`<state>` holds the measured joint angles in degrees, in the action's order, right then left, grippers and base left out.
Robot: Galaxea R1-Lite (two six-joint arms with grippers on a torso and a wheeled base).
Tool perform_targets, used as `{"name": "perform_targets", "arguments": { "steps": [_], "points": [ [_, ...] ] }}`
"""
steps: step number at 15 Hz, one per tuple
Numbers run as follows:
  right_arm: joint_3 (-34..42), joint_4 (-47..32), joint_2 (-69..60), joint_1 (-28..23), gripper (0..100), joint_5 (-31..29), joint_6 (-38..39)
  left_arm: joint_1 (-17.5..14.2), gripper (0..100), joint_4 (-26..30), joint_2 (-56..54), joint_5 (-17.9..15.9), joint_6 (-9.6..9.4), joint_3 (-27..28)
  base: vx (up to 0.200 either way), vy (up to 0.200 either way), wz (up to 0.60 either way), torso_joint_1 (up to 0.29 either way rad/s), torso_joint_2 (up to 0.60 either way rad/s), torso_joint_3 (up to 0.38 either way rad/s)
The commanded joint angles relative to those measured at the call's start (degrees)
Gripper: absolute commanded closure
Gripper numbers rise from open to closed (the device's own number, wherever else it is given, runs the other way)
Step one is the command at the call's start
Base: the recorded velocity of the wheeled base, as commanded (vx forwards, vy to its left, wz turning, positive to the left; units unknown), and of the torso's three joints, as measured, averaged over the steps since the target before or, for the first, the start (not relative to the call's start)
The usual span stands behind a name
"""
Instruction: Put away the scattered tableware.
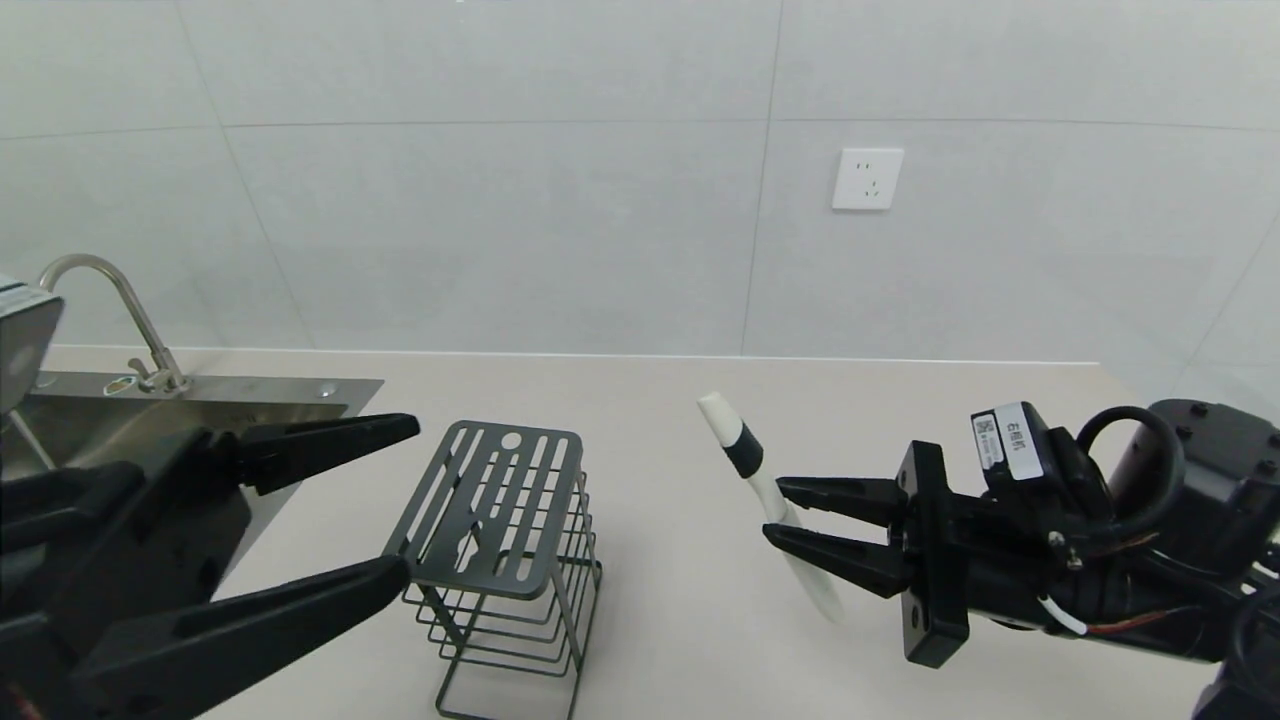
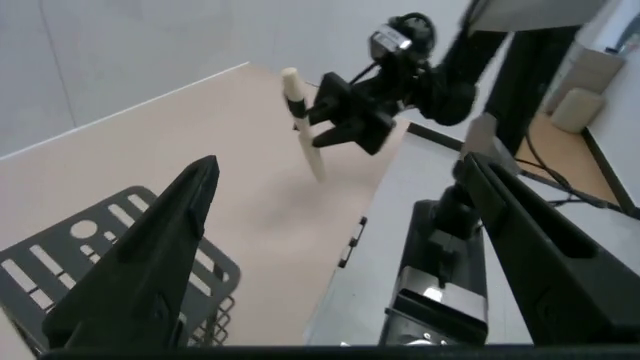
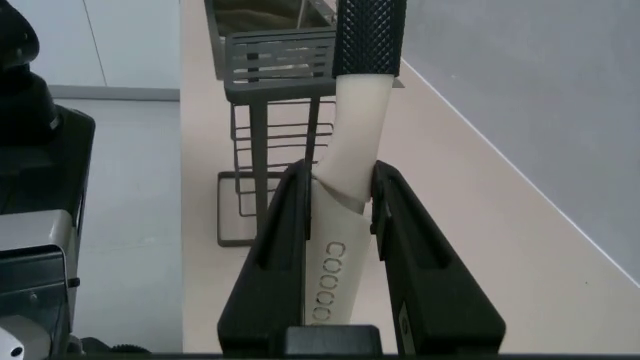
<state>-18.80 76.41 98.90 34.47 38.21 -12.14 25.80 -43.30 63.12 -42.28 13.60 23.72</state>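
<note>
**A:** Where's the tableware?

**B:** There's one white utensil (image 1: 742, 448) with a black grip band. The right claw (image 1: 775, 510) has it clamped at about 4 o'clock in the head view, lifted off the bench (image 1: 680, 620). The banded end tilts toward 11 o'clock and the plain end toward 5.

**A:** How is it gripped?

**B:** Both fingers press the white shaft from either side, just below the band.

**A:** And the left claw?

**B:** The left claw (image 1: 410, 497) is spread wide at 8 o'clock, just beside the dark wire rack (image 1: 490, 500).

**A:** Where's the rack?

**B:** It stands upright on the bench at 7 o'clock, slotted top up. The utensil is at its 3 o'clock, well apart. A steel sink (image 1: 90, 410) with a curved tap (image 1: 120, 300) sits at 9 o'clock, and there's a wall socket (image 1: 867, 178) at 1 o'clock.
</note>
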Motion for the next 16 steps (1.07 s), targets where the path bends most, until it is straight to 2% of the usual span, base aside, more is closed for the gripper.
{"name": "perform_targets", "arguments": {
  "steps": [1, 2, 4, 5, 7, 10, 12, 16],
  "points": [
    [-1.6, 0.1, 0.2, 1.9, 100, -0.1, 0.8, 7.1, 0, -4.2, 9.8, 4.7, -0.86, 2.6, 0.0, 0.0, 0.0, 0.0, 0.0, 0.0],
    [-1.8, 0.1, 0.2, 2.0, 100, -0.2, 0.8, 8.1, 0, -5.6, 11.5, 5.4, -1.48, 2.8, 0.0, 0.0, 0.0, 0.0, 0.0, 0.0],
    [-1.6, 0.1, 0.2, 2.0, 100, -0.2, 0.8, 10.2, 0, -11.9, 18.4, 6.9, -4.29, 3.3, 0.0, 0.0, 0.0, 0.0, 0.0, 0.0],
    [-1.6, 0.1, -0.1, 2.0, 100, -0.2, 0.9, 10.9, 0, -15.1, 21.1, 7.5, -4.73, 3.3, 0.0, 0.0, 0.0, 0.0, 0.0, 0.0],
    [-1.6, 0.1, -1.0, 2.0, 100, -0.3, 0.9, 12.4, 0, -18.5, 23.6, 7.6, -4.55, 3.3, 0.0, 0.0, 0.0, 0.0, 0.0, 0.0],
    [-1.6, 0.2, -1.3, 2.0, 100, -0.3, 1.2, 15.2, 0, -19.0, 26.3, 7.6, -4.82, 4.2, 0.0, 0.0, 0.0, 0.0, 0.0, 0.0],
    [-1.7, 0.3, -1.3, 2.1, 100, -0.3, 1.2, 15.6, 0, -19.1, 27.3, 7.6, -4.9, 4.8, 0.0, 0.0, 0.0, 0.0, 0.0, 0.0],
    [-1.7, 1.7, -1.3, 2.6, 100, -0.3, 1.3, 17.8, 0, -29.7, 34.7, 7.6, -4.46, 7.6, 0.0, 0.0, 0.0, 0.0, 0.0, 0.0]
  ]
}}
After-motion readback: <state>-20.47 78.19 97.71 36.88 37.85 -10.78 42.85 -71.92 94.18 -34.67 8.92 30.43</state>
